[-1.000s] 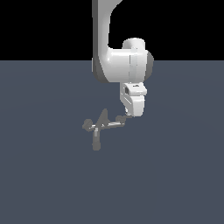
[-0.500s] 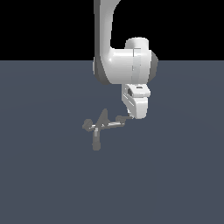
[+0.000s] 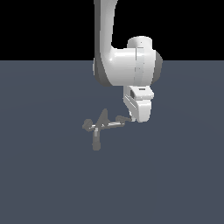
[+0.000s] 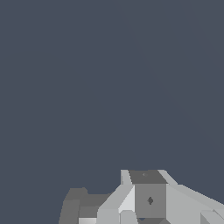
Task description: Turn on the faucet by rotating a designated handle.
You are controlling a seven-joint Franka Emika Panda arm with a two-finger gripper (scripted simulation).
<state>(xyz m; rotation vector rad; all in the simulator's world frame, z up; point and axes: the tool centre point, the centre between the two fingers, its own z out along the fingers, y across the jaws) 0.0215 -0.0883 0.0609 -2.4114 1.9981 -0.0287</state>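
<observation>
- Exterior view: the faucet is sitting on the dark grey counter, roughly in the middle of the picture. Its pale crossbar is running between two end pieces, with a pointed upright fin rising from it and a stubby spout hanging toward the viewer.
- Exterior view: the rounded knob is sitting at the crossbar's end on the exterior view's left, while the handle is sitting at the end on the exterior view's right, just beside the robot's hand.
- Exterior view: the gripper is hanging from the white arm with its lower tip touching or nearly touching the handle (the overlap is too small to settle which). I cannot tell whether the jaws are apart or together, since the hand's body is hiding them.
- Exterior view, against the earlier frames: the arm's wrist is sitting a little further toward the exterior view's right than a second ago, and the hand has shifted with it; the faucet is lying as it did, with a slight turn of the handle.
- Wrist view: the camera is showing mostly bare counter, with pale grey blocks of the gripper crowding one edge and a darker grey block beside them (possibly part of the faucet, but I cannot tell).
</observation>
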